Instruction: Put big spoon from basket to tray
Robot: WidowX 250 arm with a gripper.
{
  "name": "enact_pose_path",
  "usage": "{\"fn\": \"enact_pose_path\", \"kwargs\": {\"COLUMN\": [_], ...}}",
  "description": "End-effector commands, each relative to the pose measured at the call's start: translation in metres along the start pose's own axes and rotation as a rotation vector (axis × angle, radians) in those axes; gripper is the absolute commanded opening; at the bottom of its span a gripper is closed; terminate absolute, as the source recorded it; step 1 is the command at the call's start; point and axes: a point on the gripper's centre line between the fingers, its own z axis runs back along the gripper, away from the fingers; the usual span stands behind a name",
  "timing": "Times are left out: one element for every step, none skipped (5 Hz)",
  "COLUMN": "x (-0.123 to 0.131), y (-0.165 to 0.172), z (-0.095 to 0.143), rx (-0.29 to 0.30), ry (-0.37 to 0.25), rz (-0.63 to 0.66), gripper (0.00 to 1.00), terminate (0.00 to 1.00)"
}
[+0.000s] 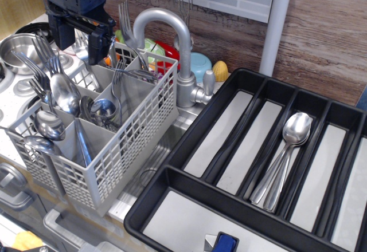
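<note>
The light grey basket [135, 129] stands at the left and holds several steel spoons and forks, bowls and tines up. A big spoon [65, 93] with a large oval bowl stands in a left compartment, with more spoons [48, 125] in front of it. My black gripper [79, 39] hangs over the basket's back left corner, just above and behind the big spoon. Its fingers [96, 41] are spread apart and hold nothing. The black tray [150, 203] fills the right. Two big spoons [295, 129] lie in one of its long compartments.
A grey metal faucet [175, 40] arches between the basket and the tray. Forks [124, 17] stick up from the basket's back. A steel bowl [16, 48] sits at far left. Coloured dishes [200, 64] stand behind the faucet. A blue-topped object [225, 243] lies at the tray's front.
</note>
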Motion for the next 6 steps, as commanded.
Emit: {"fn": "enact_pose_path", "kwargs": {"x": [0.000, -0.005, -0.008, -0.008, -0.009, -0.012], "y": [0.000, 0.003, 0.010, 0.020, 0.025, 0.029], "z": [0.000, -0.007, -0.015, -0.021, -0.029, -0.039], "rx": [0.000, 0.022, 0.002, -0.025, -0.042, -0.101], "ry": [0.000, -0.030, -0.043, -0.037, -0.038, -0.047], "rz": [0.000, -0.137, -0.210, -0.272, -0.280, -0.267], "gripper": [1.00, 1.00, 1.00, 1.00, 1.00, 1.00], "terminate": [0.00, 0.00, 0.00, 0.00, 0.00, 0.00]}}
